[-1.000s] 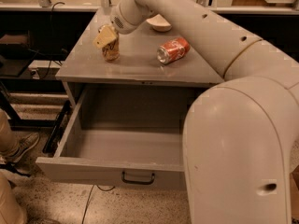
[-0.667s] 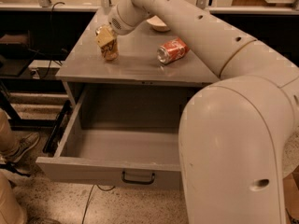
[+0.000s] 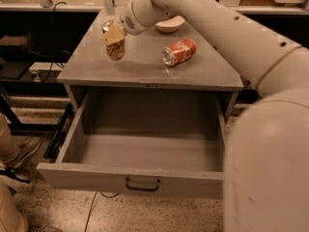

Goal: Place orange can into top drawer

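hand [image 3: 115, 36] clamped on orange can [image 3: 116, 51] | rear-L of cabinet top [image 3: 145, 69] | top drawer [image 3: 140, 178] open

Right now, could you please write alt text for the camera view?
The gripper holds the orange can in its jaws at the grey cabinet top, behind the top drawer, which is pulled open. A red-orange can lies on its side nearby.
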Tool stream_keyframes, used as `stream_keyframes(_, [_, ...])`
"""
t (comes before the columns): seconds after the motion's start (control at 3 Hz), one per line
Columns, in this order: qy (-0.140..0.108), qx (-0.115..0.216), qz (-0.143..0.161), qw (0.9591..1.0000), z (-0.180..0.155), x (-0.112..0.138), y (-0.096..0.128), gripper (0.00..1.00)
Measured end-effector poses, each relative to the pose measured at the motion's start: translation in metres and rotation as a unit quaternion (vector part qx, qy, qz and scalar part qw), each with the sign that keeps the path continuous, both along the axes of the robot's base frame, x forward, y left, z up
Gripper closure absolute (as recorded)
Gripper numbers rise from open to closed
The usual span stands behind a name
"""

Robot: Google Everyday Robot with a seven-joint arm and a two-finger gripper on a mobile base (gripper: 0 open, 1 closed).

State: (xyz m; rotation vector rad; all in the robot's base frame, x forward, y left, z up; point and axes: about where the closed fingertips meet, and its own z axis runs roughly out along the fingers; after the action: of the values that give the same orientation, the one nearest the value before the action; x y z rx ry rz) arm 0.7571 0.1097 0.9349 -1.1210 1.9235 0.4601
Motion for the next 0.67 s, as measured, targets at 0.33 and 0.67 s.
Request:
stream_keyframes(0.33, [-0.011, -0.006, 0.022, 0.9997, 0.0189, -0.0462, -0.0547, 1.00])
stream_keyframes(0.67, [-0.009, -0.008, 0.024, 0.9996, 0.0166, -0.0489, -0.0537, 1.00])
